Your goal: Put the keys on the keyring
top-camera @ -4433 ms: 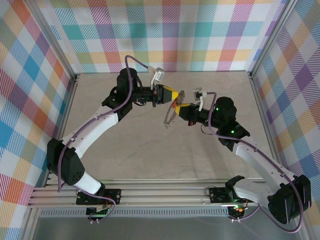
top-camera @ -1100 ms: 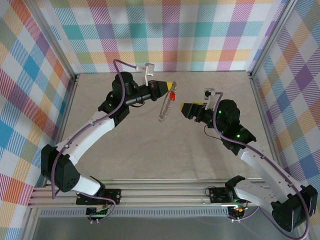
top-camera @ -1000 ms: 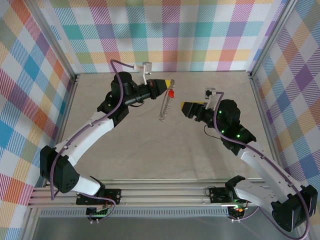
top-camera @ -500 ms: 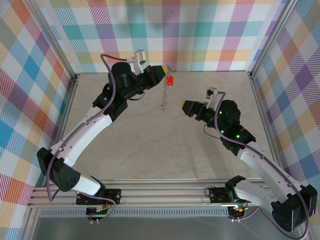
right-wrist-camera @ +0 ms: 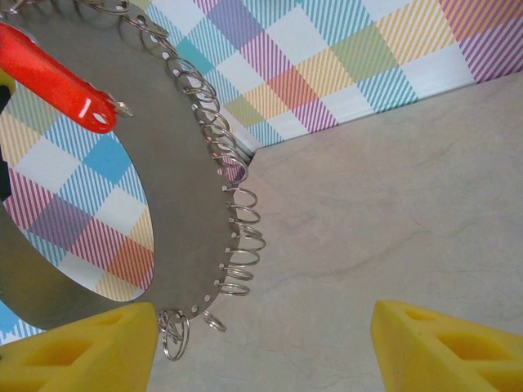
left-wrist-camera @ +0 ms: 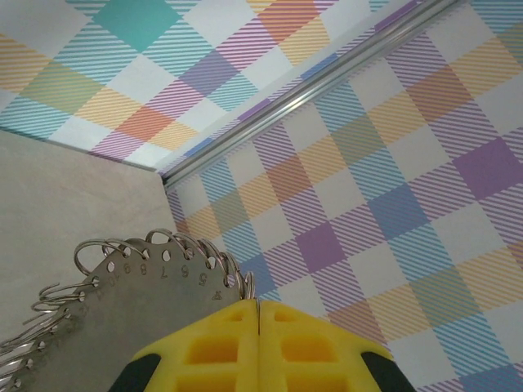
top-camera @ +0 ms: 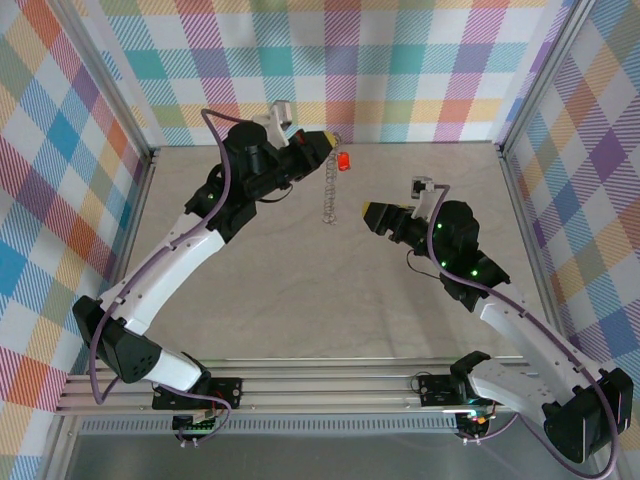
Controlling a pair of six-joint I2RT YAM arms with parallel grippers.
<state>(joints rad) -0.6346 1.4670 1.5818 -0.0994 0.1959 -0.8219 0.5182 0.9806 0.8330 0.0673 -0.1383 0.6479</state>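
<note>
So that its rim hangs free for threading, above the far edge of the grey table the left hand is clamped tight on the large flat grey metal keyring, holding it upright. The right hand hovers just beside it, spread and empty. The tiny red-headed silver key dangles near the top, seemingly already hooked on.

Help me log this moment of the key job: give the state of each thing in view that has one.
Large flat grey metal keyring fringed with wire loops: held up by its rim.
Small silver key with red plastic head: hanging at the keyring, touched by neither hand.
Left hand: shut on the keyring's rim.
Right hand: open, empty, apart from the keyring.
</note>
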